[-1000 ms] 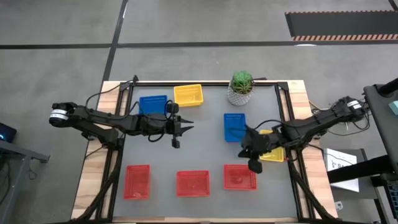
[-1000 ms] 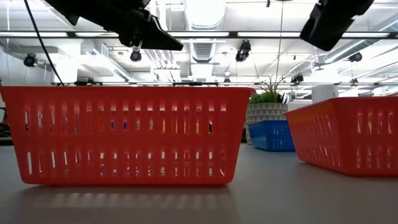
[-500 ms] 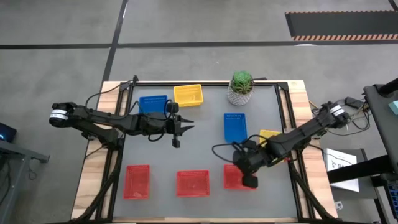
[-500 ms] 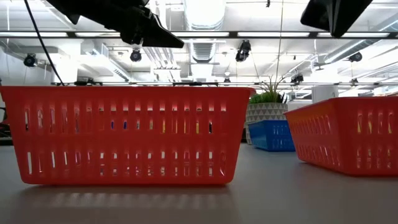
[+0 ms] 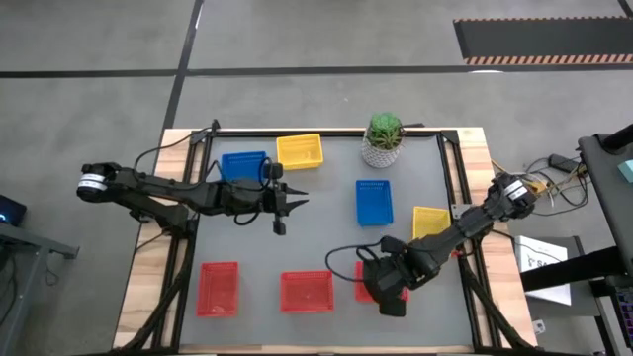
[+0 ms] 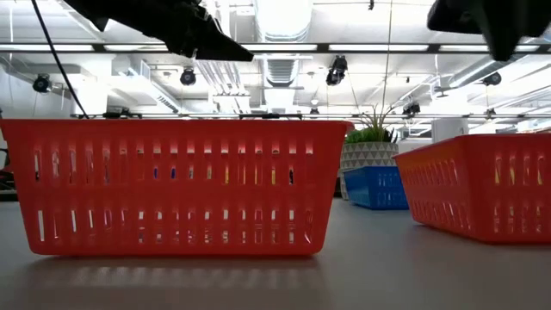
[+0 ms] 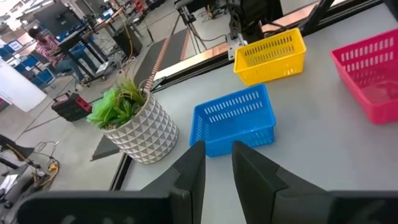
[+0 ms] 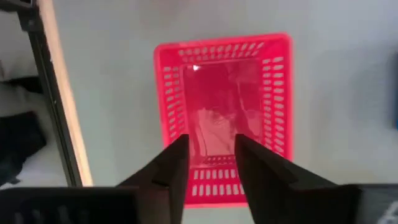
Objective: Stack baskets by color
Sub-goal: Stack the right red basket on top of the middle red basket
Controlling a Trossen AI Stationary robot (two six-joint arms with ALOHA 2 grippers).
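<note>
Three red baskets stand along the near side: left [image 5: 220, 288], middle [image 5: 307, 292] and right [image 5: 365, 283]. Farther back are blue baskets [image 5: 243, 165] [image 5: 374, 201] and yellow baskets [image 5: 300, 150] [image 5: 430, 222]. My right gripper [image 5: 384, 293] hangs open over the right red basket [image 8: 224, 106], fingers pointing steeply down with nothing between them. My left gripper [image 5: 293, 205] hovers left of the table's middle, pointing toward the right blue basket [image 7: 235, 119], its fingers a little apart and empty.
A green plant in a white pot [image 5: 384, 138] stands at the far edge, right of the middle. The table's wooden near edge [image 8: 53, 93] runs close beside the right red basket. Bare grey table [image 5: 326, 237] lies between the two arms.
My right gripper has swung from left of the yellow basket at the right almost straight toward the near edge, and has tipped from slanting to steeply downward. It now hangs over the right red basket. No basket has moved.
</note>
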